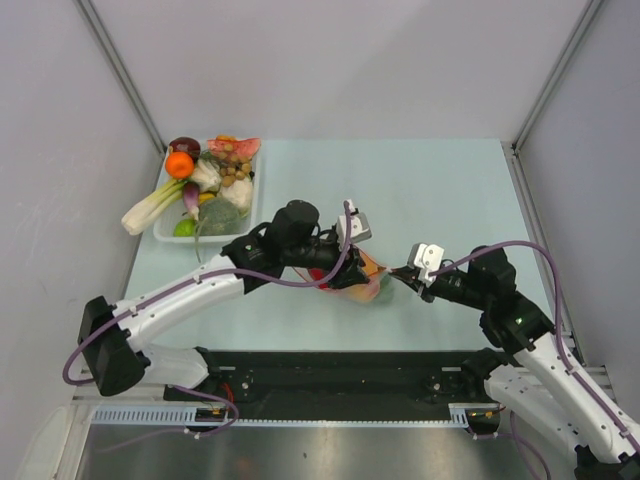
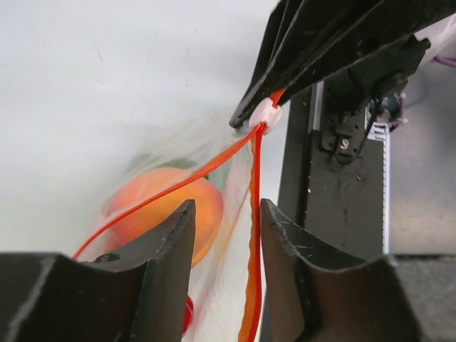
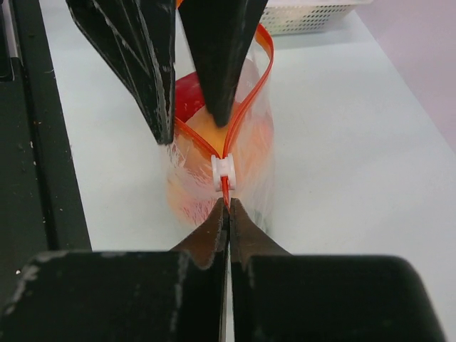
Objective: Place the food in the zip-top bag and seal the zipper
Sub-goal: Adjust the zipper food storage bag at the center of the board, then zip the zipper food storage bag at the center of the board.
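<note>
- Top view: my wrist covered most of the zip-top bag. Only orange-pink and green parts showed between the two claws, mid-desk, and a red part left of the left claw.
- Food inside it: an orange round piece and a red piece, both smeared by the crinkled plastic. Couldn't tell which fruit either was.
- My left claw: fingers apart, with one strand of the zipper running through the gap. Couldn't tell if it touched a pad. Finger bases were cut off at the frame edge.
- My right claw: pinched tight on the zipper's end, just below the white slider.
- Beyond the slider the two zipper strands stood apart in a loop.
- The other food was piled in the tray at the desk's far left, too small to sort. A leek hung over its edge.
- Desk: pale blue-green, matte. Grey wall panels on three sides, black rail at the near edge.
</note>
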Action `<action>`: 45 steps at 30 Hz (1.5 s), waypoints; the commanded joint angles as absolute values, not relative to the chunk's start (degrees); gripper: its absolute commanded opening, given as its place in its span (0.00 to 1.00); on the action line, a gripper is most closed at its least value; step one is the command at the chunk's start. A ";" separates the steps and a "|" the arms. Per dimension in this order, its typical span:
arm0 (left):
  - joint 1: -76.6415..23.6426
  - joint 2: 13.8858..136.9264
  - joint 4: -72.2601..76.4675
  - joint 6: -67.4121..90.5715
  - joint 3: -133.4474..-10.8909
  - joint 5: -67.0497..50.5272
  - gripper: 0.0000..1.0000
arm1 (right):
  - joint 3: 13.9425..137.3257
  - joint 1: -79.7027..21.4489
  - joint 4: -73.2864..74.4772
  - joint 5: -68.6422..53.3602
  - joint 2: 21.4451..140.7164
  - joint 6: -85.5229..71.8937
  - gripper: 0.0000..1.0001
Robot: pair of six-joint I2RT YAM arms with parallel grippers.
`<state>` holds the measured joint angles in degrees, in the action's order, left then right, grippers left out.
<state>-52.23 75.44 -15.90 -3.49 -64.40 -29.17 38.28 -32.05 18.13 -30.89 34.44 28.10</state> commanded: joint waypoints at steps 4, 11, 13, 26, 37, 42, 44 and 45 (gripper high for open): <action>-52.47 70.22 -13.44 -14.67 -69.69 -25.07 0.50 | 40.34 -32.34 14.42 -29.80 34.63 25.14 0.00; -55.63 74.09 -14.76 -21.26 -74.09 -26.46 0.72 | 41.04 -32.43 13.36 -27.43 35.16 20.75 0.00; -56.25 75.06 -14.94 -23.29 -74.88 -26.89 0.72 | 40.96 -32.43 13.27 -26.98 34.98 19.87 0.00; -57.74 81.82 -20.21 -27.51 -79.98 -28.91 0.50 | 41.04 -32.43 12.92 -24.35 34.89 17.76 0.00; -56.17 82.00 -22.14 -27.16 -79.10 -27.60 0.10 | 41.57 -32.43 13.53 -23.29 34.19 16.88 0.00; -52.13 80.08 -24.08 -26.80 -76.04 -27.95 0.08 | 41.49 -32.43 14.50 -21.37 32.96 15.83 0.00; -50.98 78.93 -24.43 -27.95 -74.54 -26.99 0.08 | 41.40 -32.34 14.41 -20.83 32.52 15.38 0.00; -50.45 77.79 -24.78 -28.38 -73.14 -26.81 0.08 | 41.40 -32.34 14.50 -20.22 32.43 15.12 0.00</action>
<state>-53.71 82.24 -21.82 -27.03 -76.40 -28.82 38.81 -32.40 16.16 -23.07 34.11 16.64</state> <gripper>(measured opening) 0.112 0.009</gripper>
